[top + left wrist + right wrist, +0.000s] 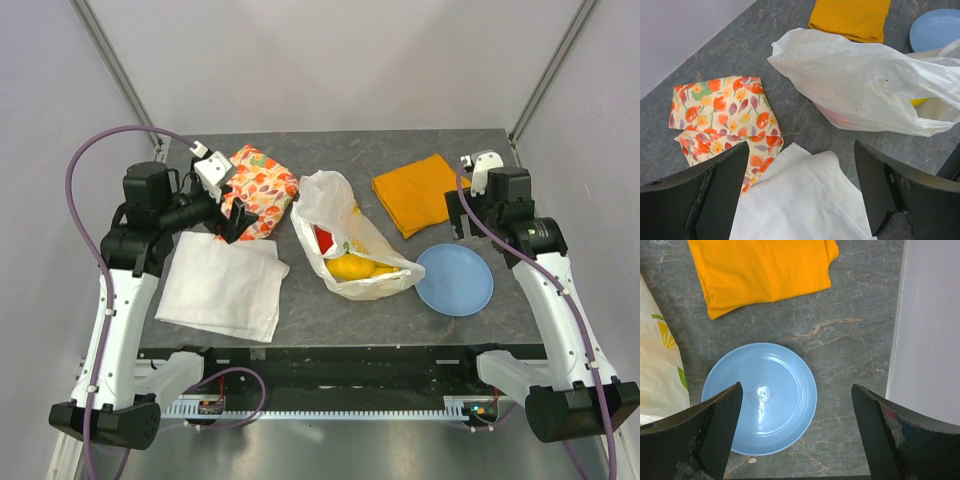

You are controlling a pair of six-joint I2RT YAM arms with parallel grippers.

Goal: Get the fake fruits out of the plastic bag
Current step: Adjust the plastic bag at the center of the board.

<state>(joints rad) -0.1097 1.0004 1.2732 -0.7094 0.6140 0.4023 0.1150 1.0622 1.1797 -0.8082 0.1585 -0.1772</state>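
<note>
Left claw [801, 148] agape near plastic bag [865, 85]

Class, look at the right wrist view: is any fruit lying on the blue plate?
No, the plate shows only a small printed figure at its centre.

We see bright, even overhead light, soft faint shadows beside the plastic bag [335, 200], mild sheen on the blue plate [785, 385], near fingers [722, 195] in our left wrist view slightly soft.

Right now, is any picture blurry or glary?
Top external: even soft light, sharp, faint shadow beside the plastic bag. Left wrist: bag crisp, near fingers dark, featureless. Right wrist: mild sheen on the light-blue plate, no blur.
</note>
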